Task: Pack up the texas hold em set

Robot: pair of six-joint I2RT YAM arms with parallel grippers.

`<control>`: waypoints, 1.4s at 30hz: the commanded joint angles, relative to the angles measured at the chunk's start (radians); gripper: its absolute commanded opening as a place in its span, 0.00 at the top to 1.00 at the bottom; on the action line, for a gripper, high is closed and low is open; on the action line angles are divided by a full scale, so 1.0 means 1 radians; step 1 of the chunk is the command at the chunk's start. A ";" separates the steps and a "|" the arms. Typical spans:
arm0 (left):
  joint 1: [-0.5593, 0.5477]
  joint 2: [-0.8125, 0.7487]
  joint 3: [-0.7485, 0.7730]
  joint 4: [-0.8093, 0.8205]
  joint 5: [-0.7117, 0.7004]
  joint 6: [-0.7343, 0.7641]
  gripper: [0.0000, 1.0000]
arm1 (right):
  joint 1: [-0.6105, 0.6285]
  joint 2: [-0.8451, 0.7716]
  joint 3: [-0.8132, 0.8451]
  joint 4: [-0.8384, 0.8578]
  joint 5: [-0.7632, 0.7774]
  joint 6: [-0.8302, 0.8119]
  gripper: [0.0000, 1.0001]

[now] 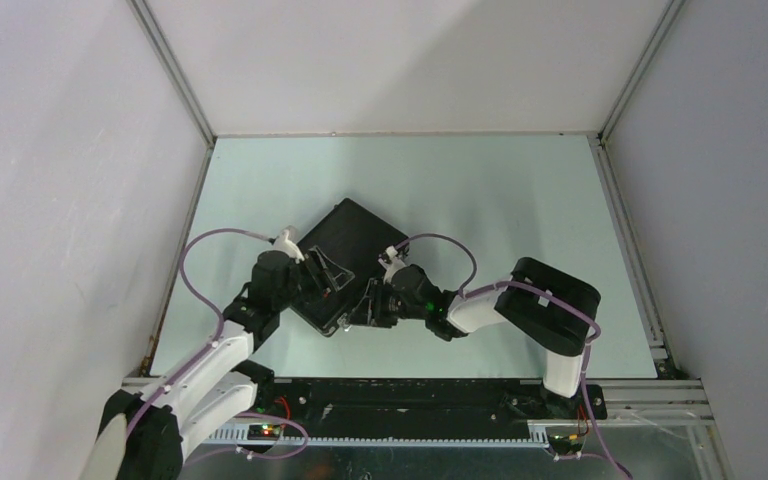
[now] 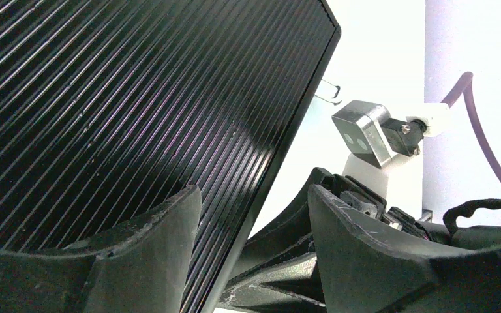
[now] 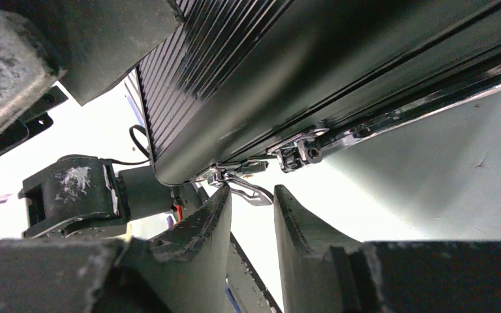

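The black case (image 1: 353, 243) lay shut on the tabletop (image 1: 480, 190), a bit left of the middle. It was turned so that one corner pointed at the far edge and one at the near edge. Its lid had thin lines running along it.

The two arms met at the case. The left claw (image 1: 320, 275) was above the lid, near the middle of the case. In the left wrist view this claw (image 2: 253, 195) was wide. Both fingers were over the lined lid (image 2: 137, 98). It held nothing.

The right claw (image 1: 364, 303) was at the near corner of the case. In the right wrist view this claw (image 3: 253, 192) was narrow, with a small gap between its fingers. A shiny metal latch (image 3: 244, 186) hung from the edge of the case (image 3: 313, 59), and its wire loop sat right at the finger tips. I could not tell if the fingers pinched the loop. A second metal latch (image 3: 298, 151) sat further along the same edge, away from the claw.
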 commanded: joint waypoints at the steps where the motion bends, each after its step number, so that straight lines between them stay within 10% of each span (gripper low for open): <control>1: -0.021 0.036 -0.070 -0.166 0.016 -0.005 0.29 | 0.006 -0.026 0.036 0.057 -0.044 0.086 0.66; 5: -0.022 0.031 -0.079 -0.160 0.014 -0.003 0.28 | 0.009 -0.064 0.036 -0.037 -0.010 0.037 0.35; 8: -0.024 0.027 -0.079 -0.161 0.008 0.001 0.29 | 0.010 -0.146 0.030 -0.147 0.057 -0.027 0.29; 20: -0.090 -0.093 0.130 -0.434 -0.176 0.087 0.30 | 0.076 -0.314 -0.019 -0.303 0.302 -0.200 1.00; 26: -0.090 -0.147 0.203 -0.481 -0.197 0.105 0.41 | 0.131 -0.262 -0.002 -0.249 0.355 -0.202 1.00; 28: -0.090 -0.136 0.151 -0.434 -0.161 0.086 0.86 | 0.144 -0.226 0.017 -0.232 0.353 -0.202 1.00; 30: -0.090 -0.102 0.089 -0.379 -0.127 0.057 0.98 | 0.150 -0.180 0.032 -0.204 0.350 -0.194 1.00; 42: -0.090 0.056 -0.087 -0.197 -0.069 -0.040 1.00 | 0.131 -0.038 0.084 -0.213 0.365 -0.168 1.00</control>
